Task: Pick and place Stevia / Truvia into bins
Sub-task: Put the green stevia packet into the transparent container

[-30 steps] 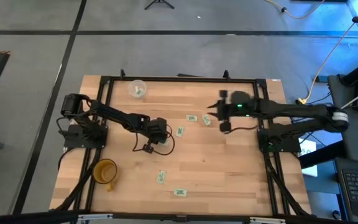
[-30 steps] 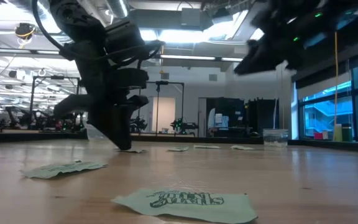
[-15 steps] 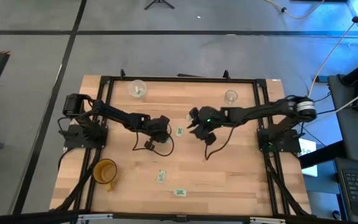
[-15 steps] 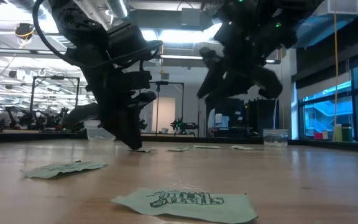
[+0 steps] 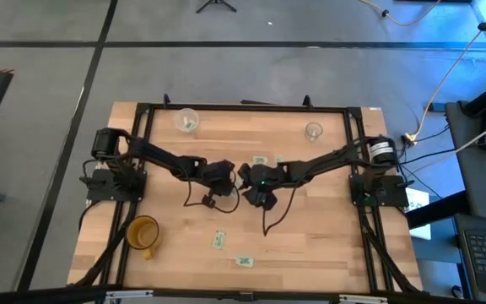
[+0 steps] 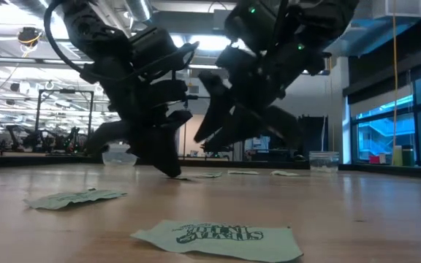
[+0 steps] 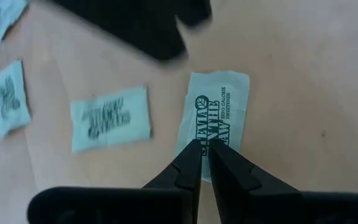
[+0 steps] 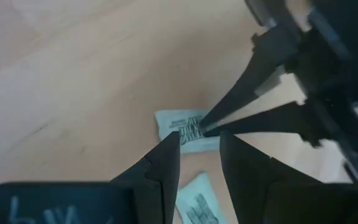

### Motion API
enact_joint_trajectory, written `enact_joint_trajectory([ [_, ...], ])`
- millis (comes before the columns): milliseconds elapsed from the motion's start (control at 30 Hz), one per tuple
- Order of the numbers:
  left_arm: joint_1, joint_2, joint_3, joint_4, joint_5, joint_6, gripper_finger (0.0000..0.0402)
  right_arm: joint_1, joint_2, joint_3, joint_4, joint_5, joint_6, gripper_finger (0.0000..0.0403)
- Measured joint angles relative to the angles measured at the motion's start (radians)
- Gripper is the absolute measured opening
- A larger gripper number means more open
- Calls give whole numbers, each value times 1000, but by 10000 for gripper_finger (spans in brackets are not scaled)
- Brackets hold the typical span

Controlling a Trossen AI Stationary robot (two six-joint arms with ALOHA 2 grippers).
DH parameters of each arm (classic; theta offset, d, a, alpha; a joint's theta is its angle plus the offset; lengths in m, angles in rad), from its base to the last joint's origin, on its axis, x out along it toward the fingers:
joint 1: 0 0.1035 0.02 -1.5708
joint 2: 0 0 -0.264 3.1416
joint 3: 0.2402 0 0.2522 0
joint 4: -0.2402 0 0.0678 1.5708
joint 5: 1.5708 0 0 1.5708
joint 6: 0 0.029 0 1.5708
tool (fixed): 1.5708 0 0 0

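Stevia sachet [image 7: 213,124] apparently pinched by left claw [image 7: 204,149].

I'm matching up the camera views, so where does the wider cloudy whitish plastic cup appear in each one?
High view: wider cloudy whitish plastic cup near the table's upper-left corner in the picture.
Low view: far back, left of centre, behind the left arm.
Left wrist view: absent.
Right wrist view: absent.
Shared landmark: the left gripper, mid-table, seen in all four.

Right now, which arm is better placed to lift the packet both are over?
Left. The left gripper already has its fingers pinched on the packet; the right gripper is open just beside it.
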Motion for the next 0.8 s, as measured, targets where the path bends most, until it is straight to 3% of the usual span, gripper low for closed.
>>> enact_joint_trajectory([
  [800,-18,16,-4,73,7,-101,31,56,75,9,-19,38,-23,118],
])
